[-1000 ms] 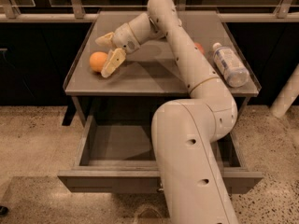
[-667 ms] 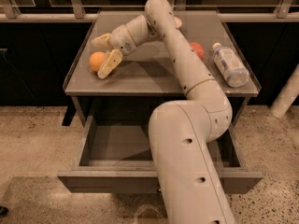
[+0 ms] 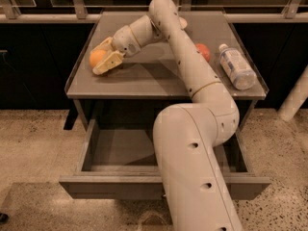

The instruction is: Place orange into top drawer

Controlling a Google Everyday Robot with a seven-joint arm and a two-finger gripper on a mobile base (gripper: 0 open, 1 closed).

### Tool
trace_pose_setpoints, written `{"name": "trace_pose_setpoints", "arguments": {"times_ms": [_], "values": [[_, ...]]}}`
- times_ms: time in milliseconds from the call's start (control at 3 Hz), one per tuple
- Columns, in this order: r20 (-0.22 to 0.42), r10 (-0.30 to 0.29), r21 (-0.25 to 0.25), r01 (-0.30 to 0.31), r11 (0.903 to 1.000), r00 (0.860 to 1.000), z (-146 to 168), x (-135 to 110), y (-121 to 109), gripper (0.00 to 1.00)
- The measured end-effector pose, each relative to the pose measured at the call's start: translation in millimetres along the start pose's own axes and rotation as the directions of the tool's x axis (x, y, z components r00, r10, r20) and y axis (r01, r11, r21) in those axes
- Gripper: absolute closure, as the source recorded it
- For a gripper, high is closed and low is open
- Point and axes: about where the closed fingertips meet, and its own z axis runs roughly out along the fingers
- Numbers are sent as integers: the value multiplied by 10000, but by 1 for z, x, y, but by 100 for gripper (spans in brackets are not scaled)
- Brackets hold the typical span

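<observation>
The orange (image 3: 96,57) is at the left side of the grey table top (image 3: 159,81), near its left edge. My gripper (image 3: 101,56) reaches it from the right, with one pale finger (image 3: 109,62) in front of the fruit and the other behind it, still closing on it. The top drawer (image 3: 120,150) under the table top is pulled wide open; its inside looks empty. My arm hides the middle and right part of the drawer, its front panel (image 3: 106,186) and the knob.
A red apple (image 3: 204,52) lies on the table right of my arm. A clear plastic bottle (image 3: 235,66) lies on its side near the right edge. Dark window frames run behind the table. Speckled floor lies around it.
My gripper has shifted a little to the left and away from the camera, and the orange has moved with it between the fingers. The drawer has stayed open.
</observation>
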Motion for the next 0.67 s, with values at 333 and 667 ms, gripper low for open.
{"name": "trace_pose_setpoints", "arguments": {"times_ms": [333,667], "values": [[0,0,0,0,10000,10000,0,0,0,65],[0,0,0,0,10000,10000,0,0,0,89]]}}
